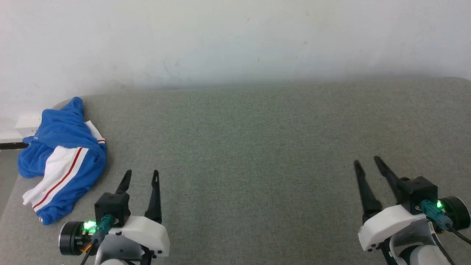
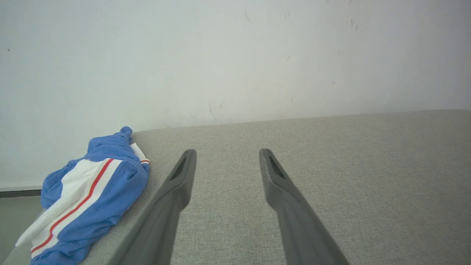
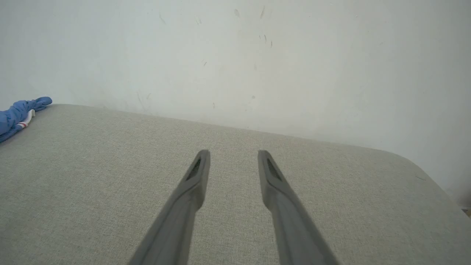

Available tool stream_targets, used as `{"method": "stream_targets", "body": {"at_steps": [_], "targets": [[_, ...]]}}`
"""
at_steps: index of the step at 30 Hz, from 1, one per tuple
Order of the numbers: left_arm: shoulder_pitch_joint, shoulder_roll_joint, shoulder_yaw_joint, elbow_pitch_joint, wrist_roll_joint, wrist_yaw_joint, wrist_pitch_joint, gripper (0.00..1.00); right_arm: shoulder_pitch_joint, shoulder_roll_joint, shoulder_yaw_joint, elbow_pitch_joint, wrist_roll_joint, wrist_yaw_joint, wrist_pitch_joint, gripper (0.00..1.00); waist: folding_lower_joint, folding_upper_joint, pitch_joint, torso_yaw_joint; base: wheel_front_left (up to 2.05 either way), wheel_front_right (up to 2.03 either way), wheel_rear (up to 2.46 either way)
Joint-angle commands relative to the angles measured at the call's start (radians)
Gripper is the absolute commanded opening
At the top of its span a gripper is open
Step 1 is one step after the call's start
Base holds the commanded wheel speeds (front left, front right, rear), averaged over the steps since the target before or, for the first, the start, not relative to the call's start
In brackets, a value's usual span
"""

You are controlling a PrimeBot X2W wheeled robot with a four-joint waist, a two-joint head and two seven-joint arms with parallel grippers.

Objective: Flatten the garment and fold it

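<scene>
- garment [image 1: 62,158]: blue T-shirt, crumpled in a heap, not spread flat, not folded
- lies at far left of grey fabric surface [image 1: 257,147], near its rounded back-left corner, part of it hanging over the left edge
- white sleeve panel with a red stripe faces up, running diagonally across the heap; a second bit of white with red trim peeks out on the heap's right side
- no print readable on the shirt from any view
- left gripper [image 1: 142,172]: lower left in head view, fingers spread apart, nothing between them, pointing toward the wall [image 1: 235,40]
- left gripper is near the garment, to its right and a bit closer to the robot; not touching it
- left wrist view: two dark fingers wide apart over bare grey cloth, garment off to the left beside the left finger, clear gap between them
- right gripper [image 1: 366,160]: lower right in head view, fingers parted but narrower than the left pair, empty
- right gripper is well apart from the garment, whole width of the surface between them
- right wrist view: fingers over bare cloth, only a small blue edge of the garment at far left, rounded right corner of the surface at right
- green light lit on each wrist
- wall behind is plain white with a few faint scuffs; surface runs right up to it
</scene>
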Motion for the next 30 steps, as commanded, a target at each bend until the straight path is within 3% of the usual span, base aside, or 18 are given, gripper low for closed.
{"method": "stream_targets", "body": {"at_steps": [1,30], "targets": [[0.0,0.0,0.0,0.0,0.0,0.0,0.0,1.0,0.0,0.0,0.0,0.0,0.0,0.0,0.0,1.0,0.0,0.0,0.0,0.0,0.0,0.0,0.0],[0.041,-0.001,0.014,-0.022,-0.017,-0.003,-0.061,1.0,0.013,0.001,-0.065,0.034,0.049,0.0,-0.061,1.0,0.0,0.0,-0.008,0.022,0.0,0.0,0.0]]}}
